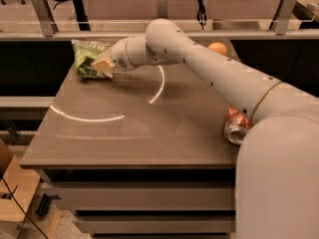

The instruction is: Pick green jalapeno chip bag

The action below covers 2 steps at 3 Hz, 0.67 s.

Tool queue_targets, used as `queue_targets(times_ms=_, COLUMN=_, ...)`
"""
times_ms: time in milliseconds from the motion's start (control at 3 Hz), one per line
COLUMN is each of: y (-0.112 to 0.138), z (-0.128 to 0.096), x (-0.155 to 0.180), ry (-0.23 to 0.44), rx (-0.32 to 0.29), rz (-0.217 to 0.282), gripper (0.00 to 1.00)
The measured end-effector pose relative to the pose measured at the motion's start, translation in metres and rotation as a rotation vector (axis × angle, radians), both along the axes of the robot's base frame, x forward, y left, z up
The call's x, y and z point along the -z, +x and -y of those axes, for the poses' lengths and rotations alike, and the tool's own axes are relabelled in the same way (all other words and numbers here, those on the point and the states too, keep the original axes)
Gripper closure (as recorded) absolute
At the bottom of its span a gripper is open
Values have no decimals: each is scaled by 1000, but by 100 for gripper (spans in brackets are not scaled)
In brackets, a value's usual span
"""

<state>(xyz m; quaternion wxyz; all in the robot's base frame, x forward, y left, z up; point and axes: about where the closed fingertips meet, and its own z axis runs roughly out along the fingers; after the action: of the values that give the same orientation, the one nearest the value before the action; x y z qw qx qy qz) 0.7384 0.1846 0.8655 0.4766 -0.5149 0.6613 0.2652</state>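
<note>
The green jalapeno chip bag (85,59) lies at the far left corner of the brown table (134,138). It is crinkly and light green, and its right part is hidden by the gripper. My gripper (102,66) reaches across the table from the right and sits against the bag's right front side, low over the tabletop. The white arm (199,63) stretches from the lower right to the bag.
An orange (217,48) sits at the table's far right, behind the arm. A red and silver can (235,126) lies at the right edge, partly hidden by my arm. A cardboard box (11,188) sits on the floor at lower left. A railing (45,14) runs behind the table.
</note>
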Motion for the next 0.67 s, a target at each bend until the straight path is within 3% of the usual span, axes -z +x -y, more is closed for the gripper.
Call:
queue_targets(times_ms=333, y=-7, z=18, x=-47, ry=19, rx=3, rz=68, gripper=100)
queue_targets(times_ms=667, y=-14, z=39, x=-104, ry=11, rx=-5, rz=156, gripper=100)
